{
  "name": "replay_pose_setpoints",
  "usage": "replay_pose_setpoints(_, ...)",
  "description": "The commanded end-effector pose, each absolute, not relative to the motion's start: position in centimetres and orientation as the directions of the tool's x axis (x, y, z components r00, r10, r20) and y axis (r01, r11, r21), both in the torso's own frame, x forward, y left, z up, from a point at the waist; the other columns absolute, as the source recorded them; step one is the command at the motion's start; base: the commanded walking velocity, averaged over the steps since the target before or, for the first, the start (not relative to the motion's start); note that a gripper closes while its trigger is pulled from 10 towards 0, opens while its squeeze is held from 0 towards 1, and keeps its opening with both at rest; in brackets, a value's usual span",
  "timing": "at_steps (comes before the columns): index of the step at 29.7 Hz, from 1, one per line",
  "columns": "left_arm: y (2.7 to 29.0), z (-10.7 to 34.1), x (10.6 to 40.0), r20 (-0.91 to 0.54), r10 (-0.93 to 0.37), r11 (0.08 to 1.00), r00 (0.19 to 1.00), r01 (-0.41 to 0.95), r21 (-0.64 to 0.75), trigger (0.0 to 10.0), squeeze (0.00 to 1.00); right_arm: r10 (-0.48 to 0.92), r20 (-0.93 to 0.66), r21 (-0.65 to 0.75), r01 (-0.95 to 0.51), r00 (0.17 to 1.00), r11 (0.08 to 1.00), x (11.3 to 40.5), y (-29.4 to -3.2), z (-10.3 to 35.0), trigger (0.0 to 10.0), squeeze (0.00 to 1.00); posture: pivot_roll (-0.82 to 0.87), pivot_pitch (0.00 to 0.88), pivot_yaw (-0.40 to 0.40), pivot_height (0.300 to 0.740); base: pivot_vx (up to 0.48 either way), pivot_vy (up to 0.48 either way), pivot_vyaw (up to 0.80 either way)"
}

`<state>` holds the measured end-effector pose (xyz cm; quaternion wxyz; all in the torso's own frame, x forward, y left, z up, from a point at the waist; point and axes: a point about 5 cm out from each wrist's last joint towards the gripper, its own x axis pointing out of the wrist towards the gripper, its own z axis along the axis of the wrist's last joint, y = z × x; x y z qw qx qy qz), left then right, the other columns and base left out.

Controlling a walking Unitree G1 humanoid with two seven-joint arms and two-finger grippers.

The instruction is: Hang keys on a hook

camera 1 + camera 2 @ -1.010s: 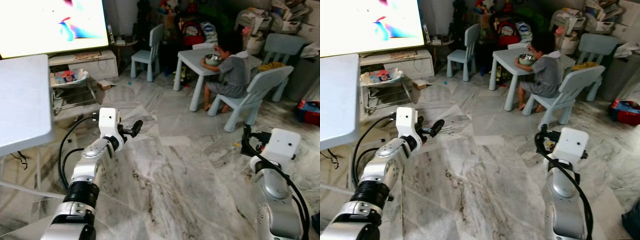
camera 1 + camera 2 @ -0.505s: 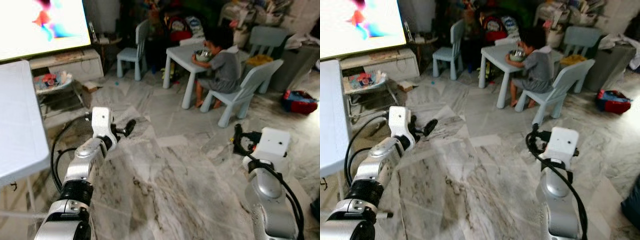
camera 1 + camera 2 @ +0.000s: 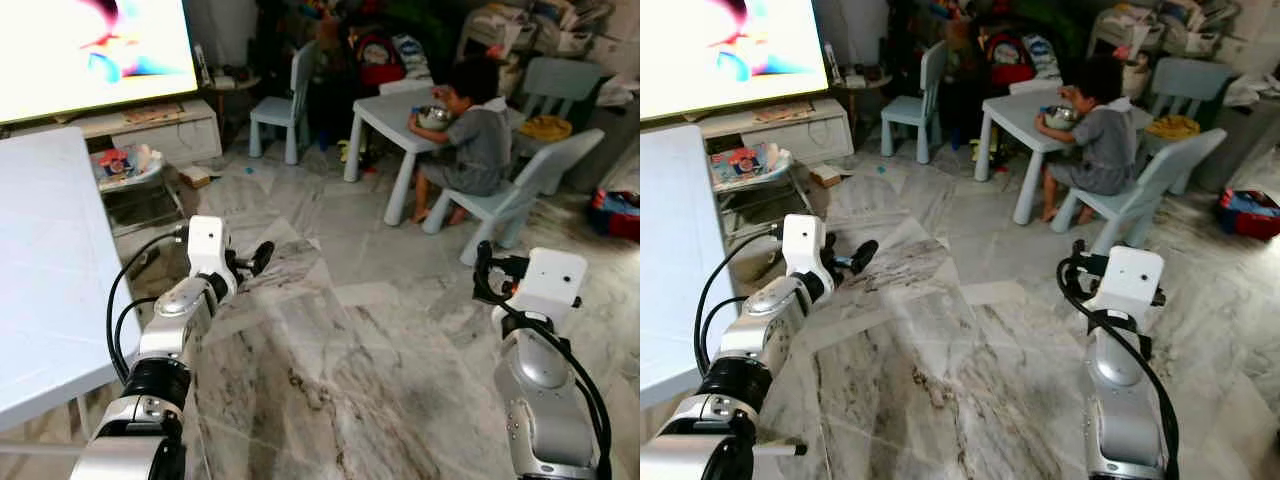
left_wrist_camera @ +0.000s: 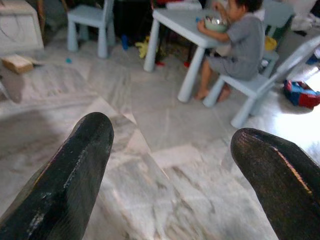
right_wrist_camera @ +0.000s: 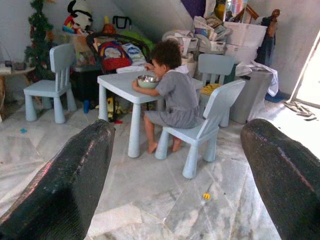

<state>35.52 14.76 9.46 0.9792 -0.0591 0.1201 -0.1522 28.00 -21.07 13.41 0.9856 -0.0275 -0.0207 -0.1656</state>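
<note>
Both the left gripper [image 4: 170, 165] and right gripper [image 5: 175, 170] hold their fingers spread, nothing between them. Keys likely light, loose, jingly; best pinched at the ring.

Our two arms raised over a marble floor, facing a child's play corner.

We hold the left gripper [image 3: 862, 254] out above the grey-veined marble floor [image 3: 940, 330]; the right gripper [image 3: 1077, 272] sits up by its white wrist housing, its fingers hard to read. Well beyond both fingertips, a person [image 3: 1092, 140] sits on a pale blue chair [image 3: 1150, 185] at a small table [image 3: 1025, 112]. A bright screen [image 3: 730, 45] glows far beyond our left fingers.
</note>
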Motion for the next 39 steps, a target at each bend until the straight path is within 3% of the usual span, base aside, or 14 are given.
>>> replay_pose_setpoints(1, 14.2, 9.4, 35.7, -0.227, -0.322, 0.945, 0.919, 0.300, -0.128, 10.0, 0.00, -0.348, 0.039, -0.061, 0.349, 0.937, 0.935, 28.0, -21.9, 13.0, 10.0, 0.00, 0.08, 0.000, -0.048, 0.740, 0.000, 0.000, 0.00)
replay_pose_setpoints(9, 14.9, 7.2, 35.4, -0.338, -0.280, 0.960, 0.898, 0.272, -0.073, 10.0, 0.00, -0.377, -0.040, -0.107, 0.371, 0.925, 0.922, 28.8, -24.2, 10.1, 10.0, 0.00, 0.07, 0.000, -0.053, 0.740, 0.000, 0.000, 0.00)
replay_pose_setpoints(17, 17.3, 4.4, 33.9, -0.463, -0.183, 0.983, 0.867, 0.176, -0.059, 10.0, 0.00, -0.415, -0.263, -0.109, 0.400, 0.871, 0.910, 27.4, -26.4, 3.9, 10.0, 0.00, 0.06, 0.000, -0.054, 0.740, 0.000, 0.000, 0.00)
replay_pose_setpoints(22, 18.7, 3.2, 33.0, -0.535, -0.130, 0.984, 0.835, 0.173, 0.032, 10.0, 0.00, -0.392, -0.350, -0.115, 0.376, 0.851, 0.919, 26.6, -26.7, 1.7, 10.0, 0.00, 0.06, 0.000, -0.055, 0.740, 0.000, 0.000, 0.00)
replay_pose_setpoints(28, 18.4, -0.5, 29.7, -0.670, -0.177, 0.975, 0.721, 0.221, -0.019, 10.0, 0.00, -0.345, -0.473, -0.088, 0.346, 0.811, 0.934, 25.3, -26.5, -0.9, 10.0, 0.00, 0.05, 0.000, -0.056, 0.740, 0.000, 0.000, 0.00)
replay_pose_setpoints(39, 17.2, -3.3, 26.8, -0.749, -0.190, 0.973, 0.635, 0.222, -0.058, 10.0, 0.00, -0.281, -0.641, -0.132, 0.258, 0.714, 0.957, 22.2, -24.5, -4.7, 10.0, 0.00, 0.04, 0.000, -0.072, 0.740, 0.000, 0.000, 0.00)
